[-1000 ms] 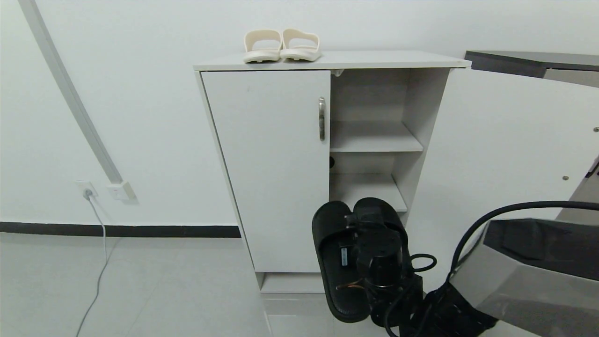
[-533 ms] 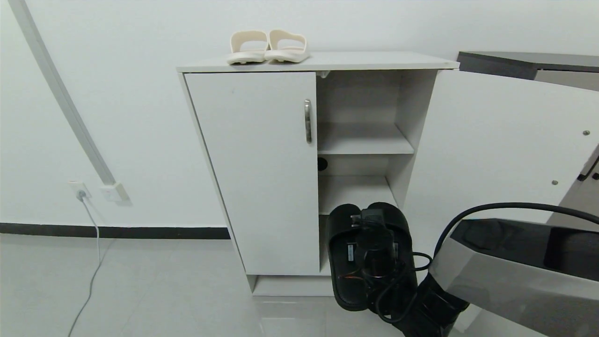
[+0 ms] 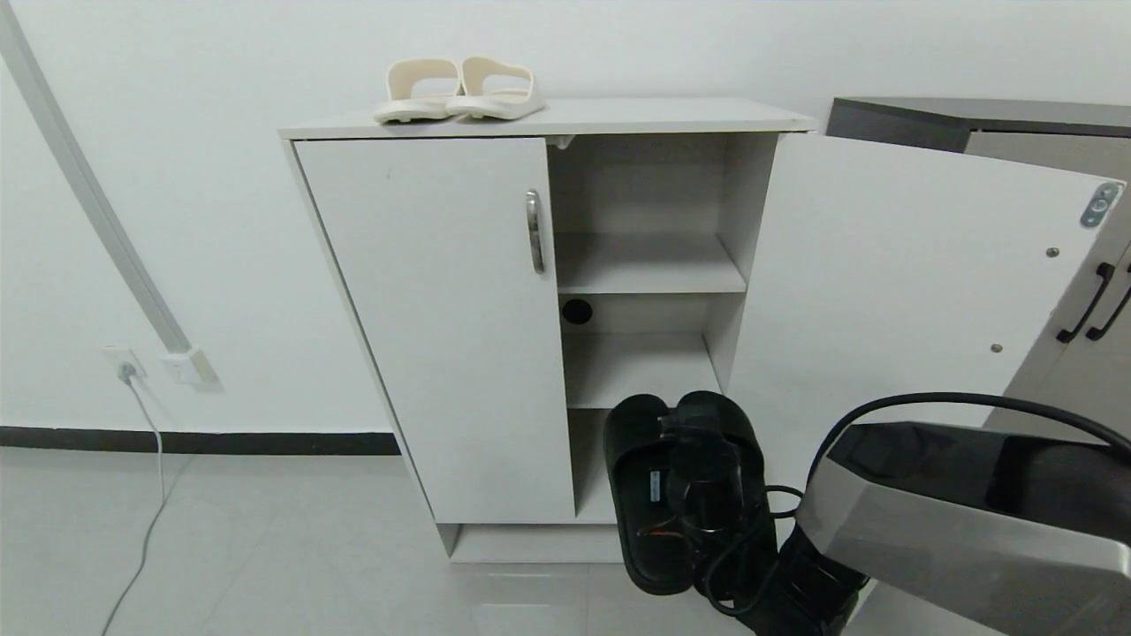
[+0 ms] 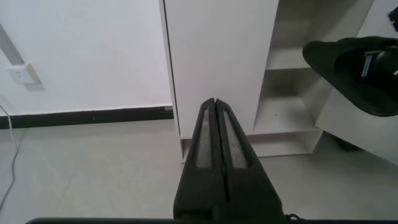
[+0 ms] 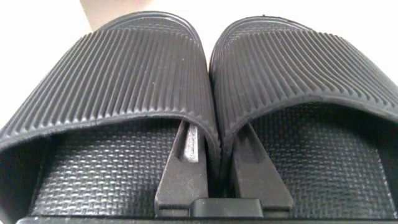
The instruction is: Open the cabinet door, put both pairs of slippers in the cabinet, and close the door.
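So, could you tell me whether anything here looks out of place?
Only the cream slippers, sitting on top of the cabinet rather than inside. The right gripper holds the black slippers by the open door.

White wall [image 3: 221, 221] with a black skirting strip [image 3: 177, 439], a plugged socket [image 3: 119, 364], pale tiled floor [image 3: 265, 565], grey cupboard [image 3: 1016, 119] at right.

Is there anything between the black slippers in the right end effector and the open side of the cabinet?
Nothing visible does. The right door is swung wide open, the exposed shelves are bare, and the black slippers, clamped by the right end effector, hang before the lower opening.
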You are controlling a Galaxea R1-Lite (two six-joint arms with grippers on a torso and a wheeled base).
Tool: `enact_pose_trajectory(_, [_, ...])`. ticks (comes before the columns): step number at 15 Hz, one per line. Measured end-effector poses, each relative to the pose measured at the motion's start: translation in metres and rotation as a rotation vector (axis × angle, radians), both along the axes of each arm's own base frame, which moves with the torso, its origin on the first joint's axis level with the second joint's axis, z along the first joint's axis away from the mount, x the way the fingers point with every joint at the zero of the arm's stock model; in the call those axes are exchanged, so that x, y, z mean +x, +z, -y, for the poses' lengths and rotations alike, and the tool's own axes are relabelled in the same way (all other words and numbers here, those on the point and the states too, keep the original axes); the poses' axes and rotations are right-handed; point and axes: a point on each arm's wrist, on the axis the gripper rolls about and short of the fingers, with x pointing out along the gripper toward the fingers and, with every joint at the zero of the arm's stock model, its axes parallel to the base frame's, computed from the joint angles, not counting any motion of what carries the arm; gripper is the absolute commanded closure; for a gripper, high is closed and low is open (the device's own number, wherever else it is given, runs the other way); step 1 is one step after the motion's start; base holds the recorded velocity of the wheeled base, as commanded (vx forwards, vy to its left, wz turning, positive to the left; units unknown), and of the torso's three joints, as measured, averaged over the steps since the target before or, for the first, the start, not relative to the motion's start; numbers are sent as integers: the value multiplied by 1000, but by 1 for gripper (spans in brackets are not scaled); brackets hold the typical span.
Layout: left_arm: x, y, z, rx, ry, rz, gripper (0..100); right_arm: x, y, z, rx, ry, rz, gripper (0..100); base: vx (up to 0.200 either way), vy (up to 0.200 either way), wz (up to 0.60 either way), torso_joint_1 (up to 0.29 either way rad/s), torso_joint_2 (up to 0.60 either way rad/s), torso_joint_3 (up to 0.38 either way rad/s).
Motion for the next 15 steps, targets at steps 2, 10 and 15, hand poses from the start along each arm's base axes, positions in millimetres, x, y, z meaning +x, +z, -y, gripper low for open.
enact_pose_trajectory(2, [0, 0, 0, 1, 0, 0, 100, -2, -2, -5, 5, 50, -6, 100, 0, 0, 0, 0, 0, 0])
enact_pose_trajectory(10, [0, 0, 0, 0, 0, 0, 100, 11, -10, -13, -3, 41, -17, 100, 0, 0, 0, 0, 0, 0])
enact_pose_trajectory(15, [0, 0, 0, 1, -1, 0, 100, 11, -13, -13, 0, 40, -22, 100, 0, 0, 0, 5, 4, -113])
